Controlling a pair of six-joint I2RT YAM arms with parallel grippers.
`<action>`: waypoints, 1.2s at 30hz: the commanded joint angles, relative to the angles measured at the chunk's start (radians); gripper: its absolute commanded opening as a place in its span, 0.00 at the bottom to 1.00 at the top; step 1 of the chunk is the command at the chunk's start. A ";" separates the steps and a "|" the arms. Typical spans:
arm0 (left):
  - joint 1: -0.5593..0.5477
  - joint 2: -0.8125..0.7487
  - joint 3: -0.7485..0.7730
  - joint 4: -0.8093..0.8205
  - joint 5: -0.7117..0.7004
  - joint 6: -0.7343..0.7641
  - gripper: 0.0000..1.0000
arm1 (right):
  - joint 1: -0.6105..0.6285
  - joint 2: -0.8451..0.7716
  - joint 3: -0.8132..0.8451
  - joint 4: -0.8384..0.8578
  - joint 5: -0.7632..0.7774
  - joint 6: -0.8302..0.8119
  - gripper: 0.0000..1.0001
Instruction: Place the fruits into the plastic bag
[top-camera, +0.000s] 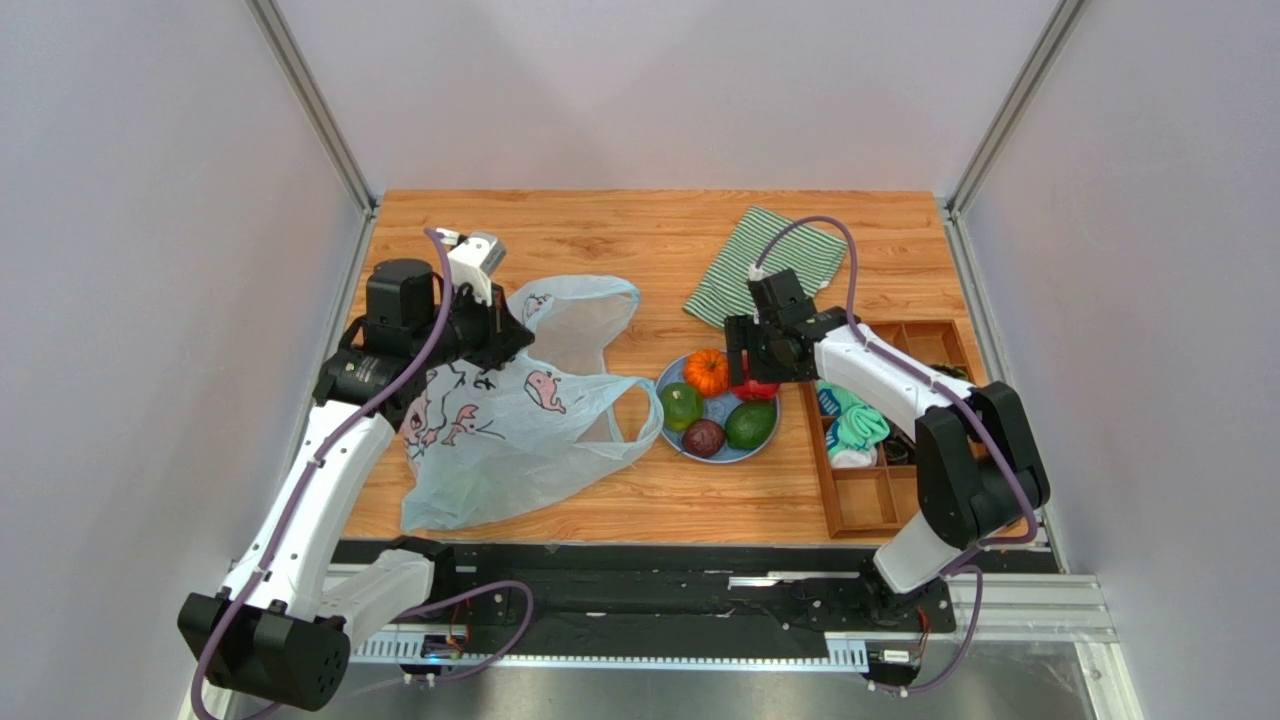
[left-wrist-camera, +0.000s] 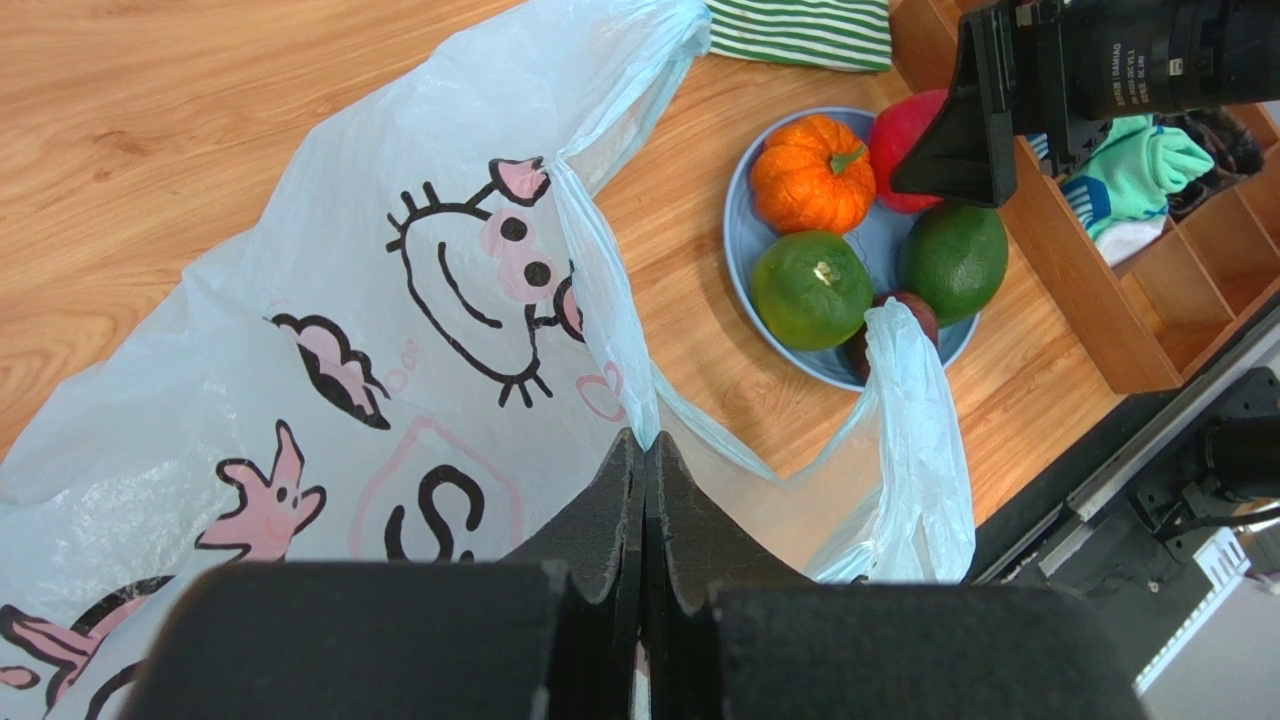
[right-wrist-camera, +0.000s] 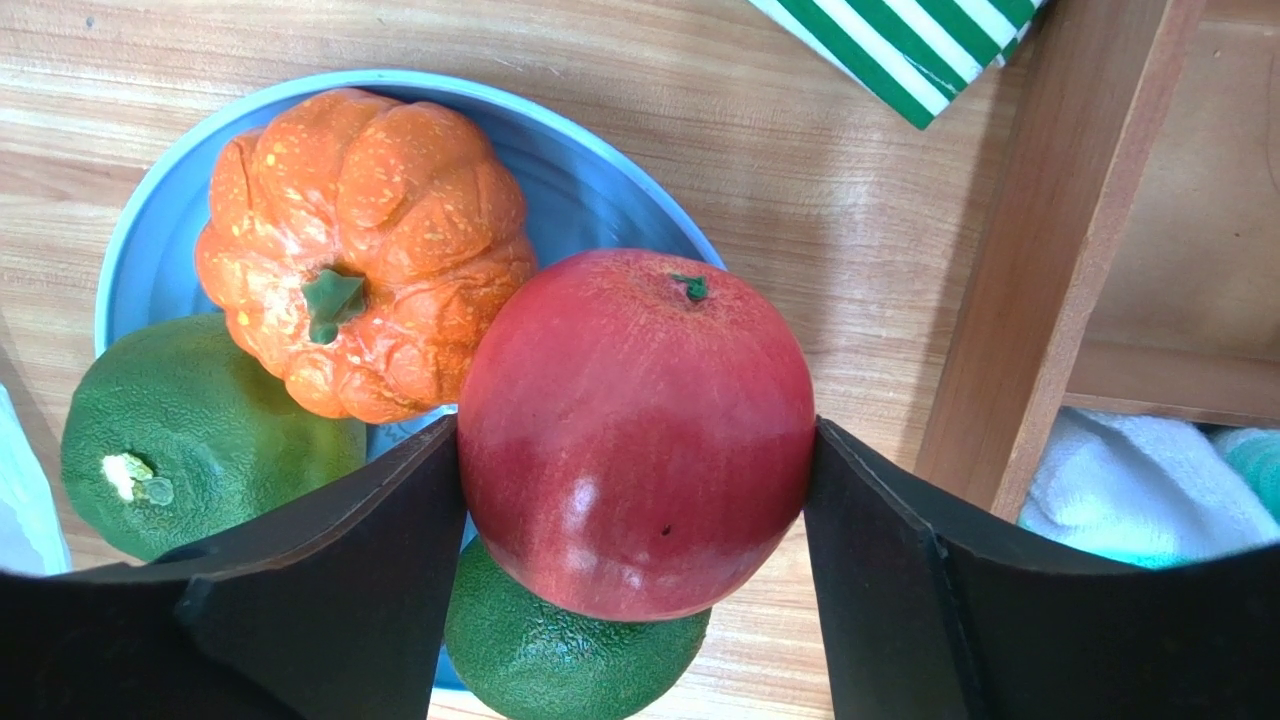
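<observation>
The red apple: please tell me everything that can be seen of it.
The red apple is round and glossy, deep red with dark specks and a green stem stub. The right gripper's black fingers press both its sides. It sits beside the orange pumpkin-shaped fruit, hiding part of a dark green fruit, at the blue plate's edge.

On the table (top-camera: 601, 240): plastic bag (top-camera: 511, 435) left, plate (top-camera: 723, 456) of fruits (top-camera: 750, 426) in the middle, compartment tray (top-camera: 869, 507) right.
The bag's near handle reaches right to the plate's front-left rim (it overlaps the rim in the left wrist view), and the bag's back edge is caught in the left gripper's (top-camera: 504, 338) closed jaws. On the plate, the pumpkin (top-camera: 706, 371) sits at the back with three other fruits before it. The apple (right-wrist-camera: 639, 435) is at the right rim, between the right gripper's (top-camera: 756, 365) jaws. A folded cloth (top-camera: 763, 263) lies behind the plate.
</observation>
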 joint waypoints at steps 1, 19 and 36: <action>0.005 -0.009 0.028 0.011 -0.005 0.008 0.00 | -0.003 -0.048 -0.001 0.001 0.037 -0.005 0.62; 0.005 -0.009 0.025 0.018 0.031 0.013 0.00 | 0.029 -0.236 -0.036 0.368 -0.488 0.072 0.41; 0.005 -0.011 0.025 0.019 0.042 0.013 0.00 | 0.319 0.156 0.254 0.395 -0.644 0.084 0.40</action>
